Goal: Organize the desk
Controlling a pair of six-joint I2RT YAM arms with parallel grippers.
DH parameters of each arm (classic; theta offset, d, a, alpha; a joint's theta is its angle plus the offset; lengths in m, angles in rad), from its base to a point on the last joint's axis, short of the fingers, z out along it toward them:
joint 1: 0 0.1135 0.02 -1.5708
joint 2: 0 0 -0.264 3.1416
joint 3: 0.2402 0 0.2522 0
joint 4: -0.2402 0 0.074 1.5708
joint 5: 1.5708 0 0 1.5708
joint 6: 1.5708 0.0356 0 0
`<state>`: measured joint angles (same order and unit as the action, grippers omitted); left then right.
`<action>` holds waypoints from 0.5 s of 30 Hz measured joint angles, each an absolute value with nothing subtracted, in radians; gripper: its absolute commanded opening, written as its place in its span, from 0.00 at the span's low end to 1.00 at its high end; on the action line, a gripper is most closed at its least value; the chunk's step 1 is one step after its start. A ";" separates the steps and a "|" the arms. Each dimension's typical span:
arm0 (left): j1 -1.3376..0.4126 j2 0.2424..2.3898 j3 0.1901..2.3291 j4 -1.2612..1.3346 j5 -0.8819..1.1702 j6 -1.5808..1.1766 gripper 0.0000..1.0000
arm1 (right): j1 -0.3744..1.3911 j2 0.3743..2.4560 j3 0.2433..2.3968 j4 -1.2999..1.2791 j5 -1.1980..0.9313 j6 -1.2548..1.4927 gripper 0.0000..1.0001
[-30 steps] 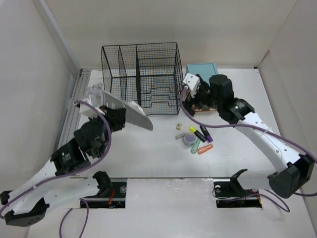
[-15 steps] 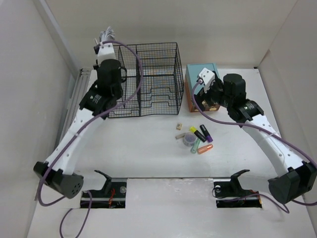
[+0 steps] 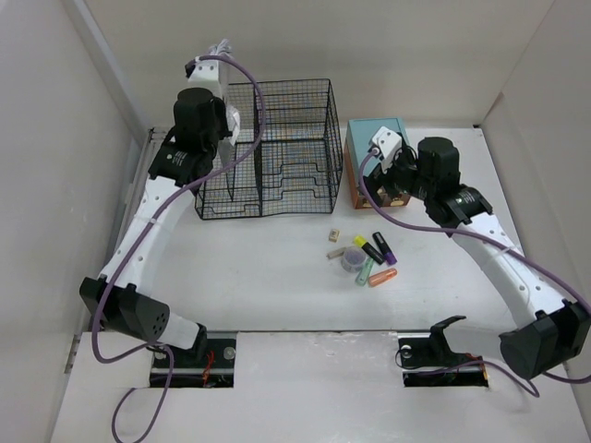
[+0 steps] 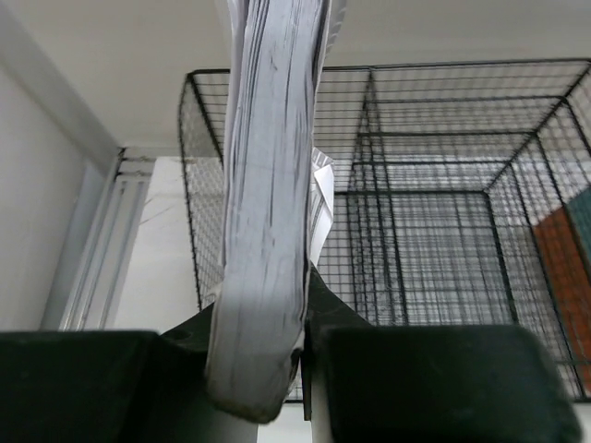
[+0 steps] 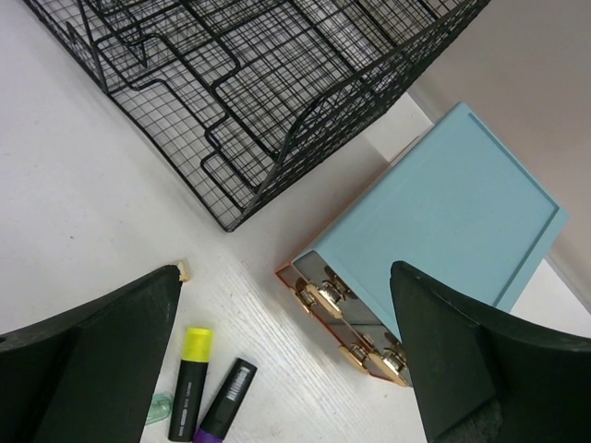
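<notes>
Flat wht matte desk (image 3: 277,286)

The left arm (image 3: 157,198) is swinging from the lower left of the overhead frame up to the upper left. It is carrying the stack of papers (image 4: 272,185), clamped in the left gripper (image 4: 277,360), to a spot over the left end of the wire-mesh organizer (image 3: 277,157). The right arm (image 3: 499,254) is drifting slightly rightward, and the right gripper (image 5: 286,269) is uncovering more of the teal drawer box (image 3: 374,129).

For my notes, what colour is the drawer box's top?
Drawer box: teal; right wrist view best.
</notes>
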<state>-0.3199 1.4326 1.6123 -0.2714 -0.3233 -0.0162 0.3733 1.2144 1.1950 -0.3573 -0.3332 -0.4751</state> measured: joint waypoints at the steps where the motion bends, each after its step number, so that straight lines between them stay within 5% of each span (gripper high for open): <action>1: -0.328 1.433 1.613 -0.270 -0.307 -0.010 0.00 | 0.373 1.217 1.195 -0.356 -0.333 -0.475 1.00; 15: -0.332 1.571 1.644 -0.157 -0.196 0.019 0.00 | 0.350 1.238 1.195 -0.358 -0.340 -0.484 1.00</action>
<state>-0.3317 1.5707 1.6440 -0.1574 -0.1959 0.0189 0.3496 1.2385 1.1950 -0.3576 -0.3397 -0.4835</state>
